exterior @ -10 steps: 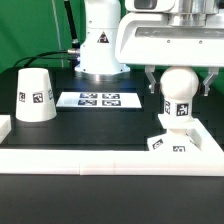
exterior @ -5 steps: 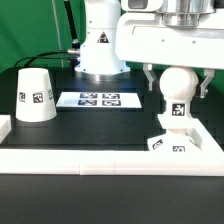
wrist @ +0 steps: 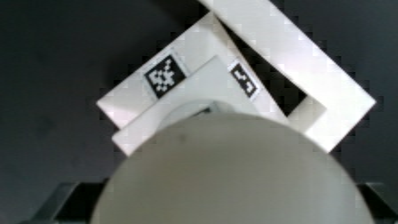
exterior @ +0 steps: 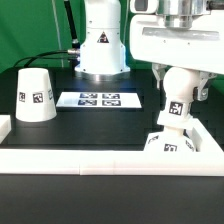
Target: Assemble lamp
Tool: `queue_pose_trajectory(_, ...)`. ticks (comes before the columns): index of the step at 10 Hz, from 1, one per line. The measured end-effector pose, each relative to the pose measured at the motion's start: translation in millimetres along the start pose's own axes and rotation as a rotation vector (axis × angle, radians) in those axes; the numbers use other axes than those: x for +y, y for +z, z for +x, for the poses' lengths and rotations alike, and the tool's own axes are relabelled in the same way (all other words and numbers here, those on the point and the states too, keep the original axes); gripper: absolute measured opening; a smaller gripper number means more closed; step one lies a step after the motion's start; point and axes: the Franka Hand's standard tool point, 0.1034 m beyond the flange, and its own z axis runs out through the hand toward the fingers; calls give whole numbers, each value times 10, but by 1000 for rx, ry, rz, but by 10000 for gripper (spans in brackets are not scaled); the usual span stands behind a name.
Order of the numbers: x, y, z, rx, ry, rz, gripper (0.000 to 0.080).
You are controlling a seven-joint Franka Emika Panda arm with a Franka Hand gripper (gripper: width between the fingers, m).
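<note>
Because the bulb (exterior: 179, 88) must seat in the base (exterior: 170, 141), the gripper (exterior: 180, 86) has its fingers closed on the ball, holding it stem-down over the base at the lower right of the exterior view. The shade (exterior: 34, 95) waits at the left on the table (exterior: 100, 125), clear of this step.

Surface: black table (exterior: 100, 128), matte, bordered by a white raised rim (exterior: 110, 158).
Shade (exterior: 36, 96): upright on the exterior view's left.
Marker board (exterior: 99, 100): flat, centre rear.
Base (exterior: 168, 142): exterior view's right, against the rim.
</note>
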Motion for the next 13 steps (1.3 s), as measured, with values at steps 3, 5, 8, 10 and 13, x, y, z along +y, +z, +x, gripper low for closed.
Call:
queue_pose_trajectory(3,-5,-6,-10,-2,8,1,640)
queue_pose_trajectory(5,5,-59,-22,-1,-44,5,696)
queue_pose_trajectory(8,100,-199,-73,-1,-120,11,698)
queue_pose_trajectory(10,154,-258,-51,-12,-311,-4,698)
queue_pose_trajectory(13,163,-362,-40,-36,-414,-21,698)
